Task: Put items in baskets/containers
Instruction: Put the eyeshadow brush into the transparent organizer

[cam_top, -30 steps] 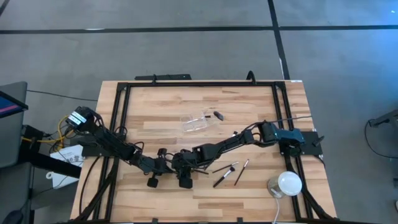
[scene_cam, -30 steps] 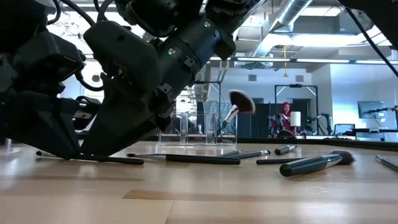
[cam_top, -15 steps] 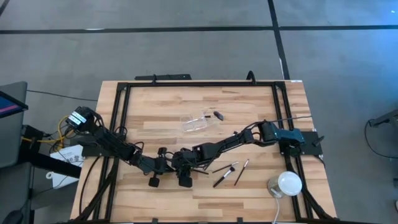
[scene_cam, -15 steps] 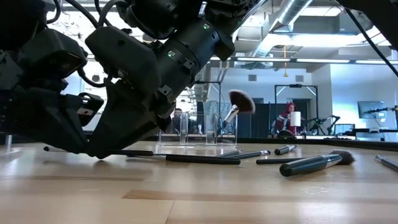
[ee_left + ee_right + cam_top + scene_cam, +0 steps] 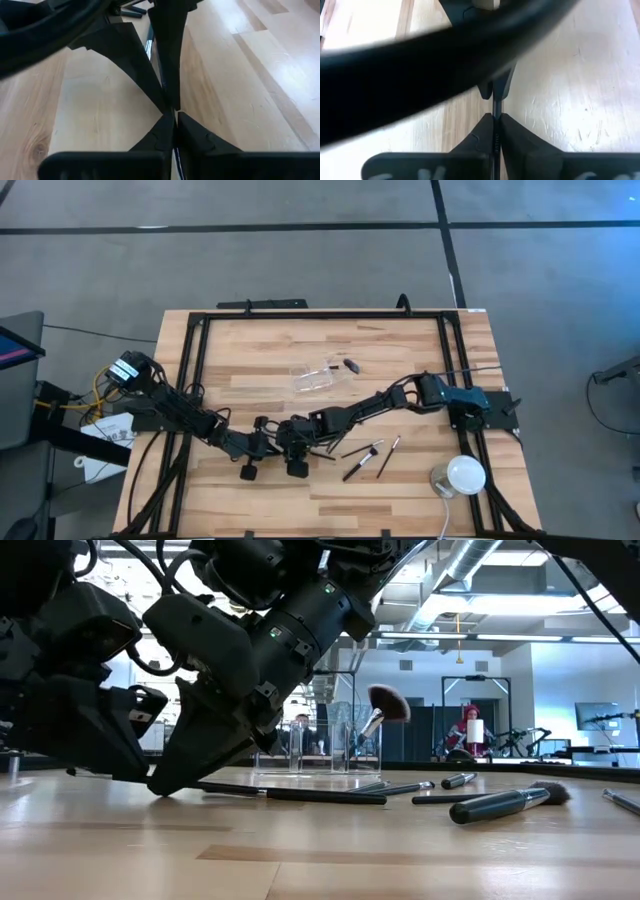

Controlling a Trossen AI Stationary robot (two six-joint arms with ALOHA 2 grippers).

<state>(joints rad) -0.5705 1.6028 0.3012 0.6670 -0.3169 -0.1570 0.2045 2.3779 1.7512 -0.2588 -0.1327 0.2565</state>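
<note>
Both grippers meet low over the table's near middle. My left gripper (image 5: 266,446) and my right gripper (image 5: 286,446) are each shut on one slim dark brush (image 5: 80,774), tip to tip (image 5: 150,783). Another dark brush (image 5: 300,796) lies on the table just right of them. Three more brushes (image 5: 360,458) lie flat to the right. The clear container (image 5: 315,377) stands on the far middle of the table, with a fan-shaped brush (image 5: 382,705) sticking up out of it. My left gripper pinches the slim brush's thin handle (image 5: 174,148) between its two fingers, which come slanting down from the table's left. The handle runs along the gap between the fingers. My right gripper pinches the same thin handle (image 5: 495,107) between its two fingers, slanting down from the right, right against the left fingers. The brush sits low, close above the wood.
A white dome-shaped object (image 5: 458,476) stands at the near right corner. A short dark piece (image 5: 458,780) lies by the container. A black frame (image 5: 300,315) runs round the table. Bare wood lies along the near edge and the far left.
My right gripper has shifted a little toward the table's right and far side, its tips staying low. The slim brush's left end has risen slightly off the wood. My left gripper has risen slightly with it.
</note>
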